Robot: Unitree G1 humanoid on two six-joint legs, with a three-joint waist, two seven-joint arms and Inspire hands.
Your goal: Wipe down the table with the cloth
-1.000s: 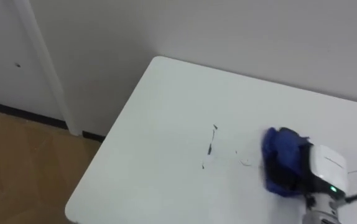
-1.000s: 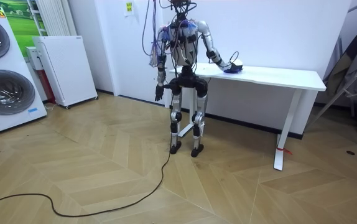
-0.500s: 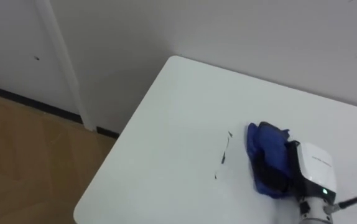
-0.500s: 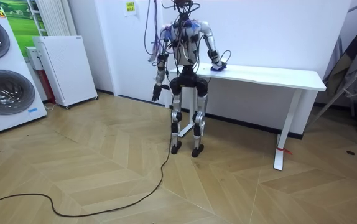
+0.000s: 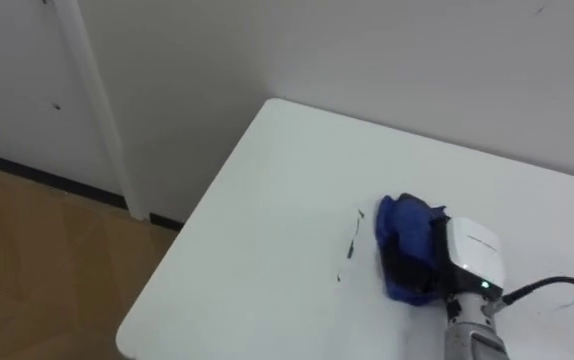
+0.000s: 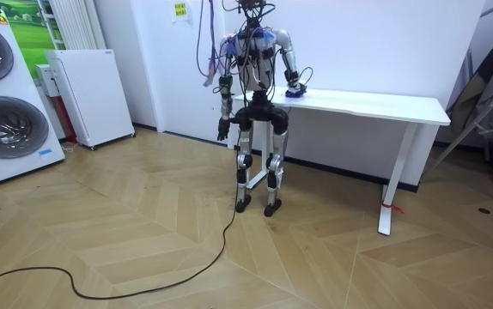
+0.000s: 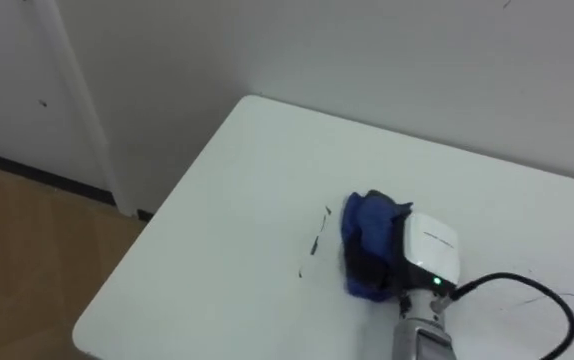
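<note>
A white table (image 5: 267, 190) ends in a rounded corner to my left. Thin dark marks (image 5: 348, 245) run in a short line across its top. Just right of them lies a bunched blue cloth (image 5: 399, 240), with my right hand (image 5: 472, 258) on it and dark fingers curled into its folds. In the right eye view the cloth (image 7: 365, 238) and the right hand (image 7: 429, 250) sit the same way beside the marks (image 7: 313, 245). In the room view I stand at the table's (image 6: 384, 105) left end with my right hand (image 6: 295, 88) on its top. My left hand (image 6: 222, 129) hangs by my hip.
A white wall rises behind the table, and a white vertical trim (image 5: 97, 100) runs down it on my left. Wooden floor (image 5: 37, 270) lies beyond the table's left edge. In the room view, washing machines (image 6: 2, 94) and a white cabinet (image 6: 88, 90) stand on the left.
My right hand has slid the blue cloth leftward across the table, close up to the dark marks. The view has shifted a little. My left arm swung at my side.
</note>
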